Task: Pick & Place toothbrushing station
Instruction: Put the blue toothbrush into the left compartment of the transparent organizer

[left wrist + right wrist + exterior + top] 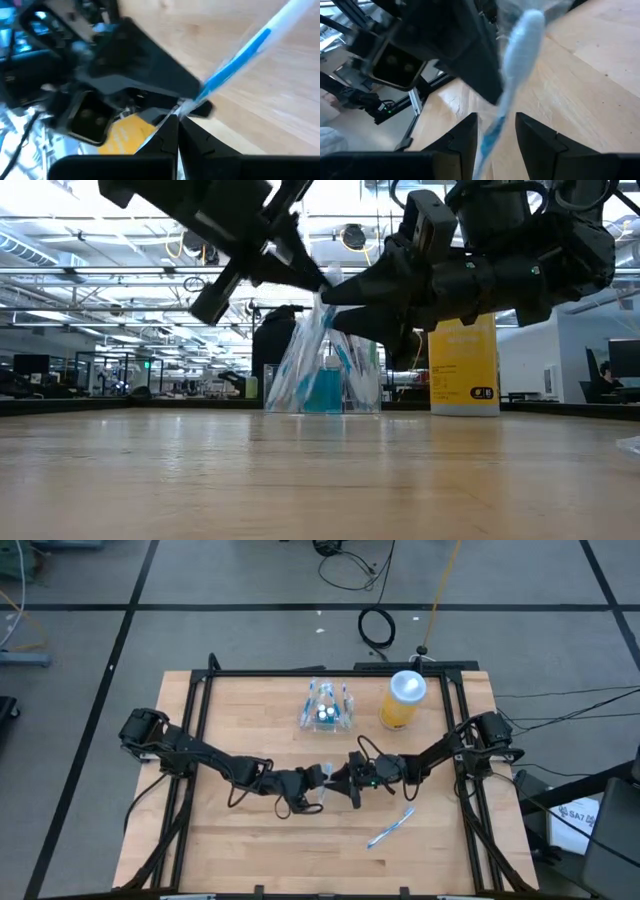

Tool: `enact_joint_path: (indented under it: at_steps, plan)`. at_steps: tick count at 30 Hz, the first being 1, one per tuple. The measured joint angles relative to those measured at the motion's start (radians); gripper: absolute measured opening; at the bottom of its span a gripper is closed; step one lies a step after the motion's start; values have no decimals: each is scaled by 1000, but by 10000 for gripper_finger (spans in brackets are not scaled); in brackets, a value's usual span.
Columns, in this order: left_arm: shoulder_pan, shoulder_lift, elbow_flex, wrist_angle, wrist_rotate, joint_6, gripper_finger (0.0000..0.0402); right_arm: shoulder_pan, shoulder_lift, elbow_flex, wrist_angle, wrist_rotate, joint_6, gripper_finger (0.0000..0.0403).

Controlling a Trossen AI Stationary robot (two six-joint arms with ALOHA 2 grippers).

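Note:
The toothbrushing station (328,708), a clear holder with several wrapped toothbrushes in it, stands on the table at the far middle; it also shows in the low view (325,370). My two grippers meet at the table's middle, above the wood. My left gripper (177,119) is shut on a blue-and-white toothbrush (240,55). My right gripper (496,134) is open, one finger on each side of that toothbrush (520,45); I cannot tell whether they touch it. My left gripper pinches the toothbrush partway along its length between its two fingertips. The brush sticks out past the fingers on both sides. The brush is lifted clear of the table.
A yellow jar with a white lid (403,700) stands right of the station. Another wrapped toothbrush (390,830) lies on the wood at the near right. Black frame rails (195,730) run along the table's left and right sides.

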Motion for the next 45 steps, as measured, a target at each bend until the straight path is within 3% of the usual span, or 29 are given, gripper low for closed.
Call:
enact_joint_path:
  at_steps: [9, 18, 21, 27, 37, 45]
  plan:
    - [10, 0, 0, 54, 0, -18, 3, -1, 0, 0, 6, -1, -27, 117]
    - [4, 0, 0, 52, 0, -142, 27, -1, 0, 0, 6, -4, -113, 29]
    - [-16, 0, 0, 49, -10, -125, 28, 0, 0, 0, 6, -6, -109, 29]
    - [-51, 0, 0, -3, -124, -127, 29, -1, 0, 0, 8, -5, -92, 37]
    - [-107, -17, 0, -48, -237, -349, 28, -16, -44, -1, -2, -5, -103, 32]
    - [-138, -171, 0, -65, -269, -562, 28, -61, -133, 0, -139, -5, -143, 32]
